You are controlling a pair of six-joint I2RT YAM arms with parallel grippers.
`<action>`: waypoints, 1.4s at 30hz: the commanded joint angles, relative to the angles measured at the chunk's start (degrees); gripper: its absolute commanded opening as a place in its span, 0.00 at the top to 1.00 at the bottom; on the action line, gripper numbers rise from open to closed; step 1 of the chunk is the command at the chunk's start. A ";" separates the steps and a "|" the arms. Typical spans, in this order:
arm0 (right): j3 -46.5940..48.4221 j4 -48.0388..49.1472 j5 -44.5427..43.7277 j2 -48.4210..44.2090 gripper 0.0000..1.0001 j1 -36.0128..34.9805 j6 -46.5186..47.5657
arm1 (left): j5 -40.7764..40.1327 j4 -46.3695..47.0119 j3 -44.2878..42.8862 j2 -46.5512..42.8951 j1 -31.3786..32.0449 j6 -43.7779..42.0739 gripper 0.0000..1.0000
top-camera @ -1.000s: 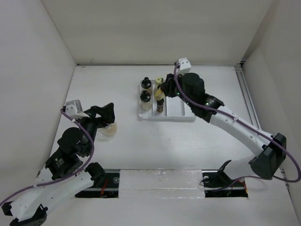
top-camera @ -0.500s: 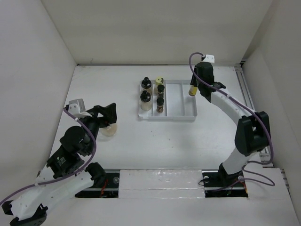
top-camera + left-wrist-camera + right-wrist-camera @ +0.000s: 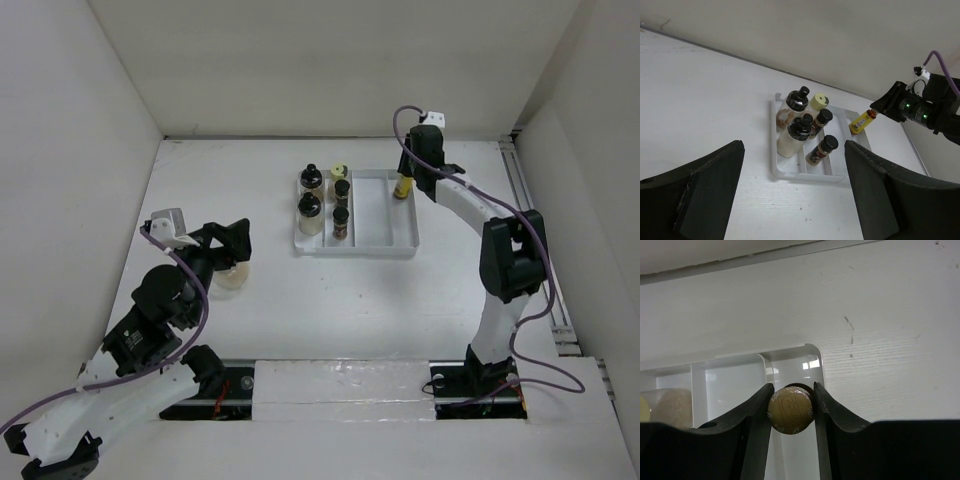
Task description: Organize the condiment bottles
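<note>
My right gripper [image 3: 406, 178] is shut on a yellowish bottle [image 3: 403, 187] by its gold cap [image 3: 790, 409]. It holds the bottle upright over the far end of the right compartment of the white tray [image 3: 385, 247]. Two black-capped pale bottles [image 3: 312, 180] [image 3: 310, 213] stand in the left compartment. A yellow-capped bottle [image 3: 339, 172] and two dark brown bottles [image 3: 342, 191] [image 3: 340, 223] stand in the middle one. My left gripper [image 3: 238, 243] is open and empty, its fingers [image 3: 700, 190] wide apart and facing the tray. A wide clear glass jar [image 3: 229, 279] stands just below it.
White walls close in the table at the back and on both sides. A rail [image 3: 525, 215] runs along the right edge. The tray also shows in the left wrist view [image 3: 790, 174], well ahead of the fingers.
My right arm has swung from the middle compartment to the tray's far right corner, carrying the yellowish bottle. The left arm has barely moved.
</note>
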State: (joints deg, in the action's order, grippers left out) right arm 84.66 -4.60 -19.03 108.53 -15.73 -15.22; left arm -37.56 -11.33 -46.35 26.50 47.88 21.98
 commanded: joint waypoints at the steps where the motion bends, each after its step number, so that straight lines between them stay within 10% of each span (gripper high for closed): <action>1: 4.80 6.01 0.66 0.80 0.70 0.43 0.46 | 0.21 2.54 -0.15 0.83 0.02 -0.18 0.22; 20: 2.36 5.48 5.74 -9.80 0.14 -0.62 0.99 | -0.32 2.54 -0.15 1.36 0.02 -0.18 0.22; 23: -0.62 5.48 12.68 -14.03 0.24 -3.25 0.99 | -0.85 2.02 -0.15 1.36 0.02 -0.18 0.24; 25: -2.91 6.18 17.77 -17.55 0.63 -7.10 0.99 | -1.37 2.02 -0.15 1.36 0.02 -0.18 0.28; 27: -6.42 6.71 21.12 -19.05 0.78 -10.97 3.34 | -1.90 1.49 -0.15 0.84 0.02 -0.18 0.33; 31: -8.46 7.59 26.15 -18.01 0.78 -22.31 3.89 | -3.92 1.49 -0.15 -1.53 0.02 0.87 0.37; 42: -2.23 12.77 34.06 1.14 0.04 -39.64 6.79 | -11.39 2.10 1.52 -14.36 0.02 3.95 0.35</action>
State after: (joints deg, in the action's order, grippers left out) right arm 77.91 4.08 13.08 106.67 -55.37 -10.09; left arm -46.04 -11.38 -45.80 14.15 47.88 24.56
